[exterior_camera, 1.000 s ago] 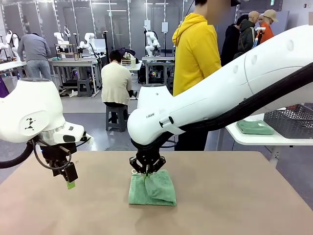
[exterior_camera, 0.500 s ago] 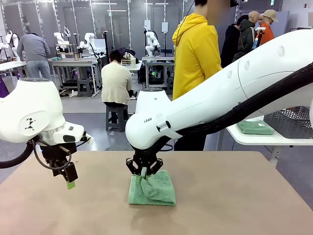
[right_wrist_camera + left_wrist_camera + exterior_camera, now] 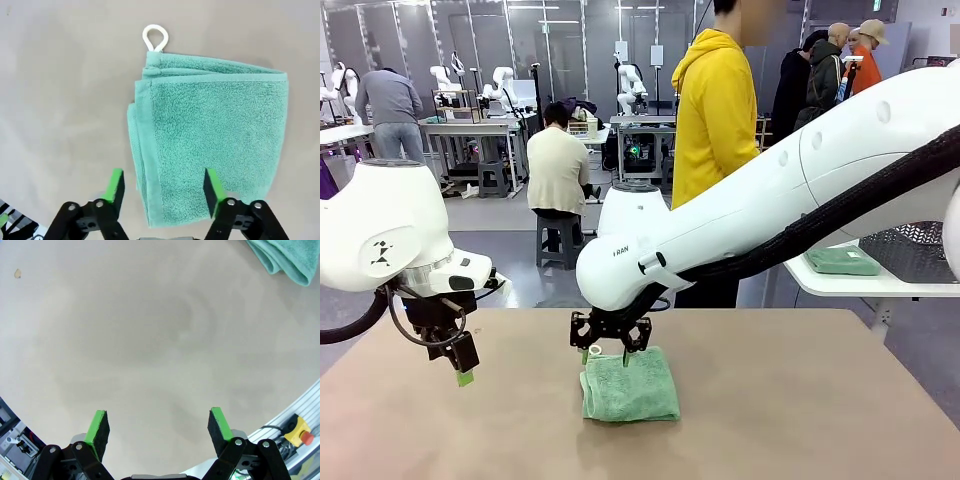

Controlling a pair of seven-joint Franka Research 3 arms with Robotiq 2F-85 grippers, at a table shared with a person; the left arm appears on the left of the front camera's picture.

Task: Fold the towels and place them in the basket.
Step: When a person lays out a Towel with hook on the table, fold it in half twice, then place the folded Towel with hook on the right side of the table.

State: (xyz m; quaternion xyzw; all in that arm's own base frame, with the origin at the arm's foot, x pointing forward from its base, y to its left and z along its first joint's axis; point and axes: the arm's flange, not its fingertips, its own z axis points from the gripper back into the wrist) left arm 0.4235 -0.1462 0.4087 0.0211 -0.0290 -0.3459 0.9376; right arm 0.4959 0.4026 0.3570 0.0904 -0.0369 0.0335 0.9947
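1. Front view: I see the table (image 3: pixel 800 400) carrying one mint towel (image 3: pixel 630 385) at its middle. The basket (image 3: pixel 920 250) stands well apart on a white side table (image 3: pixel 840 285) at the far right, with a green folded cloth (image 3: pixel 842 261) just beside it.
2. The right arm (image 3: pixel 770 210) reaches across the middle. The left arm (image 3: pixel 380 230) sits at the left side.
3. The mint towel lies flat as a compact rectangle with its layers stacked and its edges roughly aligned.
4. The right gripper (image 3: pixel 607 348) hangs just above the towel's far left corner. In the right wrist view its green pads (image 3: pixel 116 182) stand wide apart, released, with nothing grasped.
5. The left gripper (image 3: pixel 463 372) is also released and empty, above bare table well to the left of the towel.
6. The white loop (image 3: pixel 155 37) sticks out from one corner.
7. Judgement: folding of this towel looks finished, so the step in hand is transfer to the basket. My next move calls for a pinch through all layers near a folded edge, so the stack does not open during the long carry to the right.
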